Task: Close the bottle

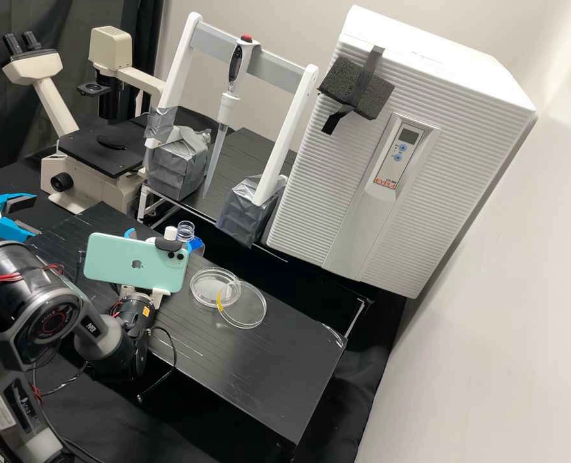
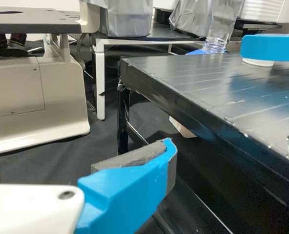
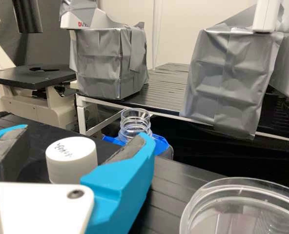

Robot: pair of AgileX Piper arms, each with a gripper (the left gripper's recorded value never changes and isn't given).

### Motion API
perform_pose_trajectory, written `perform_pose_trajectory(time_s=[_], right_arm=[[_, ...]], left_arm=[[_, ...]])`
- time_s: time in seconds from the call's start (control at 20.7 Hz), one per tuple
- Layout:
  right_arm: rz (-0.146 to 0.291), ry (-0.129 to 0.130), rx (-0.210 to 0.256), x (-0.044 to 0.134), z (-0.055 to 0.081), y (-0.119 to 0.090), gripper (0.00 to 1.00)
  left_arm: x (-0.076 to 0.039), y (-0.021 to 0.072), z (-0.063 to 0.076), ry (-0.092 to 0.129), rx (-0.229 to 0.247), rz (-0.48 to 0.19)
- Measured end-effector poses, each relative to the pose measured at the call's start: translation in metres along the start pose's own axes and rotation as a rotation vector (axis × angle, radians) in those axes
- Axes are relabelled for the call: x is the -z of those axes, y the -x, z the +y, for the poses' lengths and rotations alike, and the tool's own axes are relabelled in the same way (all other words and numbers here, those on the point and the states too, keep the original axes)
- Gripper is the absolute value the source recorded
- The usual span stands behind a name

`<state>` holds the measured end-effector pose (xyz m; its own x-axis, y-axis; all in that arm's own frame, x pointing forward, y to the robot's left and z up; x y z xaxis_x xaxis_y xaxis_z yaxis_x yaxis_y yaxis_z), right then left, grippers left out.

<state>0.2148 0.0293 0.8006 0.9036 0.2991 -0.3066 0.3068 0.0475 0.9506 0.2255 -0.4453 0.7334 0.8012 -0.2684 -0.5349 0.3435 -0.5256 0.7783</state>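
We see bottle uncapped, upright at far edge of bench. R gripper hangs over bench by that edge, jaws released, cap betw. them w/ a gap on one side. L gripper sits off bench's side edge, jaws apart. Two dishes lie mid-bench.

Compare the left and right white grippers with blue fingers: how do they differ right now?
The left gripper sits off the raised black slatted platform, beside its edge; the right gripper is over it. The left gripper's fingers have nothing between them; the right gripper's straddle the white round cap, near the uncapped clear plastic bottle. Both are open.
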Motion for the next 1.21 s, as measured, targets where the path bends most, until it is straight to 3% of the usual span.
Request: perform_pose_trajectory(time_s=[1.21], right_arm=[[-0.017,0.008,-0.019,-0.0021,0.0001,-0.0016,0.00]], left_arm=[[-0.0009,-0.0003,-0.0003,-0.001,0.001,-0.004]])
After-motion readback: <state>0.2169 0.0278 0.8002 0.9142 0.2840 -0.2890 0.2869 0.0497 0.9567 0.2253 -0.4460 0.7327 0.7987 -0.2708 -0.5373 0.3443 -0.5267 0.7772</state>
